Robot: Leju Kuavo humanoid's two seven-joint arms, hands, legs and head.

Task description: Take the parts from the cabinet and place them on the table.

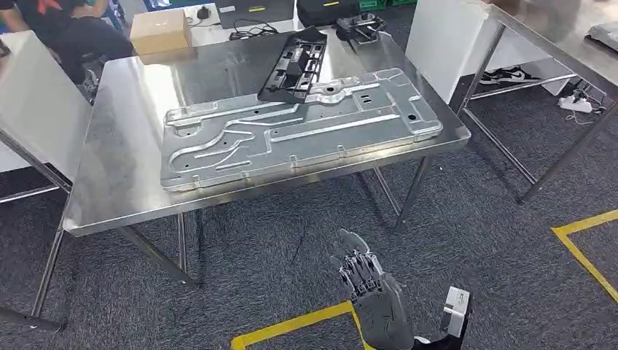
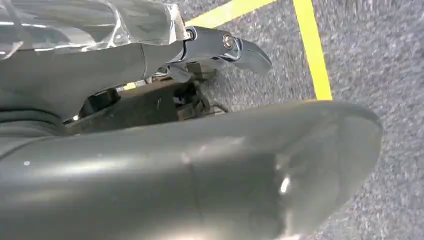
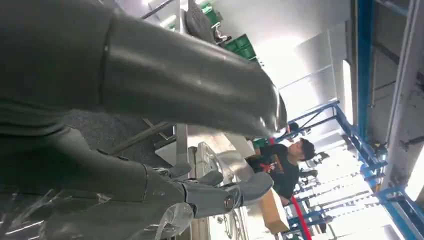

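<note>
Holding my right hand [image 1: 368, 288] still, empty with fingers spread above grey carpet and yellow floor tape [image 1: 291, 328], left hand [image 2: 220, 47] low, its grasp unclear, steel table [image 1: 116, 197] ahead, large metal panel [image 1: 291, 131] lying flat mid-table, black plastic part [image 1: 295, 65] overlapping its far edge, cardboard box [image 1: 160, 30] beyond, no legible writing.

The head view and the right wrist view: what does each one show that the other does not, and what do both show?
Head view alone: the black plastic part, yellow floor tape and white power strip. Right wrist view alone: blue racks. Both: the right robot hand holding nothing, the steel table, the metal panel, the cardboard box, green crates, a person.
</note>
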